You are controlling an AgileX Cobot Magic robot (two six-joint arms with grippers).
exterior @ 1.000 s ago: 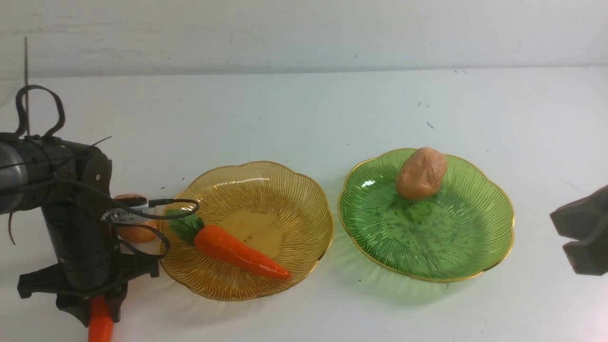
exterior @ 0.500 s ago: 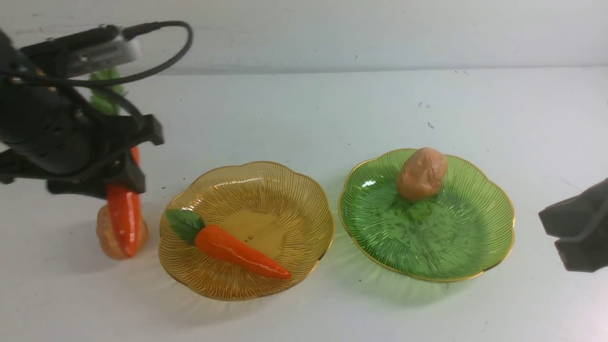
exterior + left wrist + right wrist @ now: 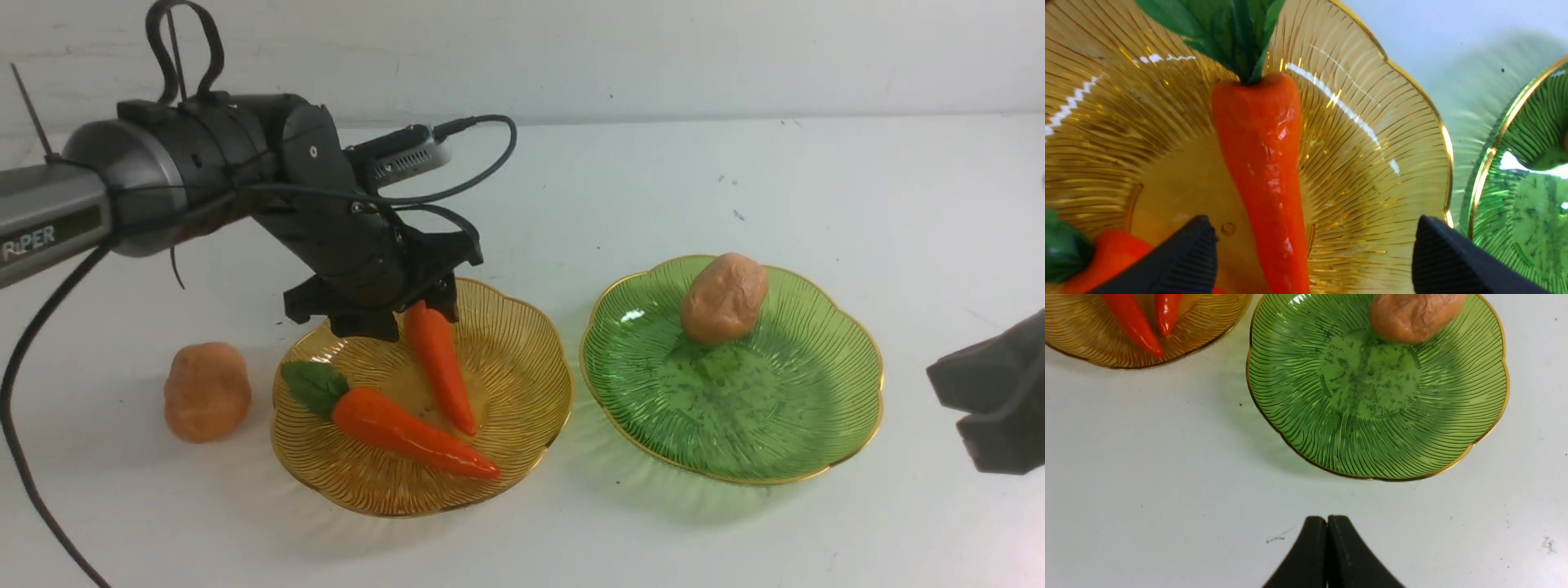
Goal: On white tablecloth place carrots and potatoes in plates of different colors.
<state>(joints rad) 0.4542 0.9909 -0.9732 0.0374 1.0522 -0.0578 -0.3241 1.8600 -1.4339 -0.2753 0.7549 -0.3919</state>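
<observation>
On the white tablecloth [image 3: 522, 196] stand an amber plate [image 3: 522, 359] and a green plate [image 3: 816, 392]. Two carrots lie in the amber plate: one [image 3: 400, 433] near its front, the other [image 3: 441, 367] [image 3: 1261, 155] slanting down from under my left gripper [image 3: 404, 314] [image 3: 1312, 222]. That gripper hovers over the plate, open, with its fingers [image 3: 1180, 261] well clear of the carrot on both sides. One potato [image 3: 724, 298] [image 3: 1414, 314] rests in the green plate's far part. The other potato [image 3: 206, 392] sits on the cloth left of the amber plate. My right gripper [image 3: 992, 400] [image 3: 1327, 522] is shut and holds nothing.
The two plates nearly touch rim to rim in the middle. In the right wrist view the green plate [image 3: 1331, 428] fills the upper part and the amber plate [image 3: 1086, 347] shows at a corner with both carrot tips. The left arm's cable [image 3: 16, 425] loops down at the left.
My left arm lifted the carrot from the cloth at the left, swung it right over the amber plate and opened; the carrot now lies in the plate. The right gripper barely moved.
</observation>
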